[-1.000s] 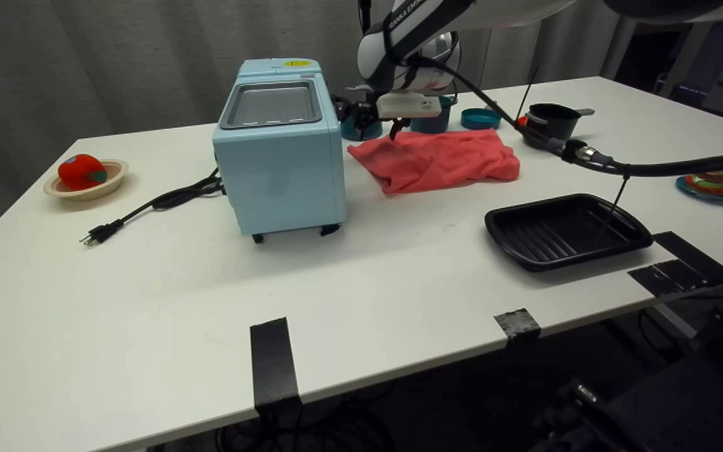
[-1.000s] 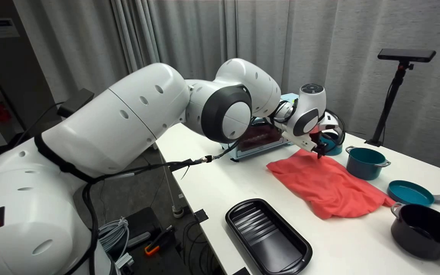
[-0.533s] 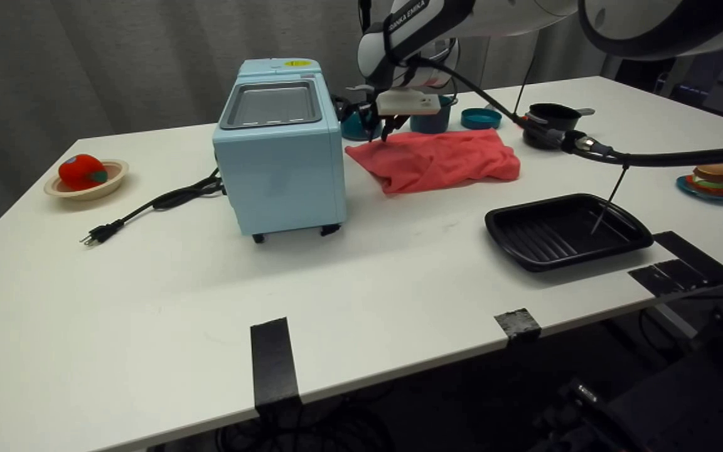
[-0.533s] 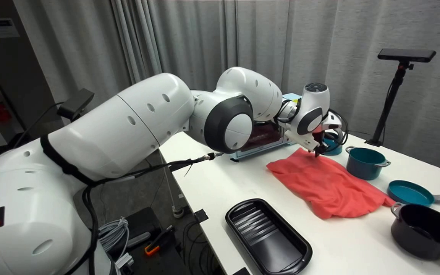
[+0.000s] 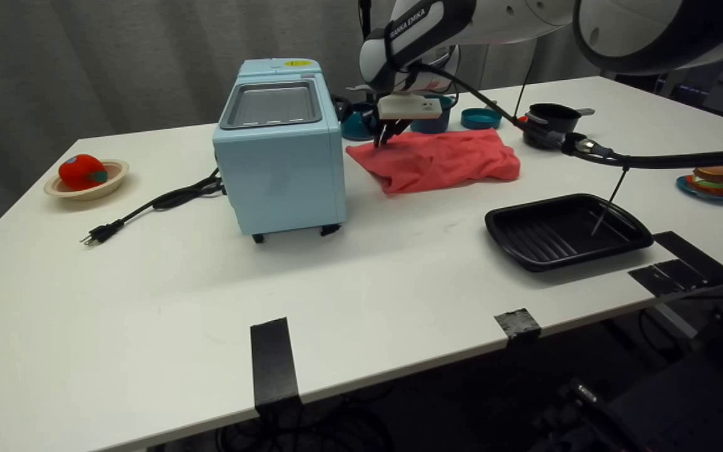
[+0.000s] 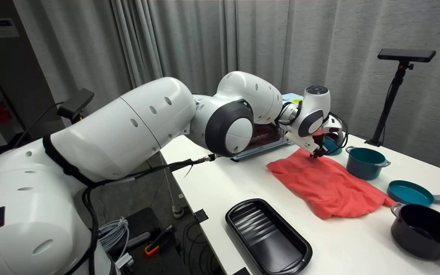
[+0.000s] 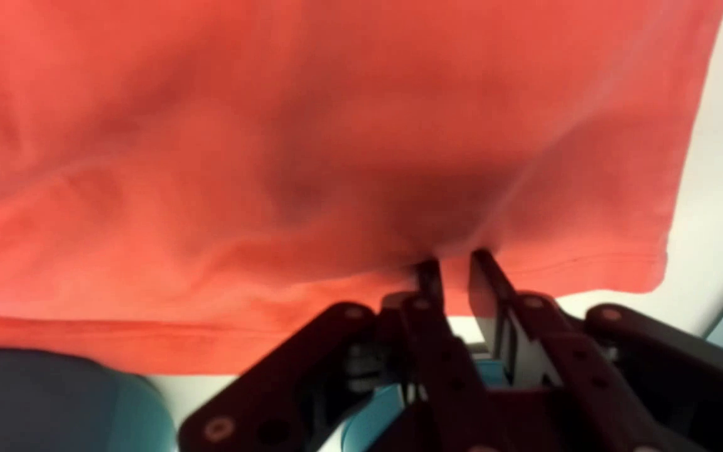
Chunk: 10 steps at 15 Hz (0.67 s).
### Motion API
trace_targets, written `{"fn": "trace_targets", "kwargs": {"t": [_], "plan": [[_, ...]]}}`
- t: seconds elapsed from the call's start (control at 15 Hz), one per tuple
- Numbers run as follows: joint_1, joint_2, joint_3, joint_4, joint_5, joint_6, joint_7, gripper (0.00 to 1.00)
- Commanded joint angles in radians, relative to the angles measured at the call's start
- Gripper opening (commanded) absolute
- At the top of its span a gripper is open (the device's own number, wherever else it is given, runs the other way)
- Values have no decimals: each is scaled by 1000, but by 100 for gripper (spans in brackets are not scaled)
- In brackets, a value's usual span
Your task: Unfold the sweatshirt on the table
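Fingers [image 7: 489, 284] closer together, red sweatshirt [image 7: 336, 163] at their tips

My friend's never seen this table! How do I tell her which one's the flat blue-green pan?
First, find the big red cloth. By one corner of it, next to the black pot, sits the blue-green pan. It's shallow with one long gray handle, while the blue-green pot nearby is deep with two little ones.
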Motion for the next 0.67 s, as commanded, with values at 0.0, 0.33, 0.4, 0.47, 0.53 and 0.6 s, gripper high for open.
{"fn": "trace_targets", "kwargs": {"t": [0.0,0.33,0.4,0.47,0.53,0.6], "plan": [[15,39,-11,70,-30,-37,38,52],[26,46,-9,88,-30,-53,38,90],[27,48,-12,90,-31,-66,44,97],[28,52,-13,93,-31,-77,48,100],[29,56,-16,97,-33,-87,51,100],[30,62,-18,103,-35,-94,53,100]]}}
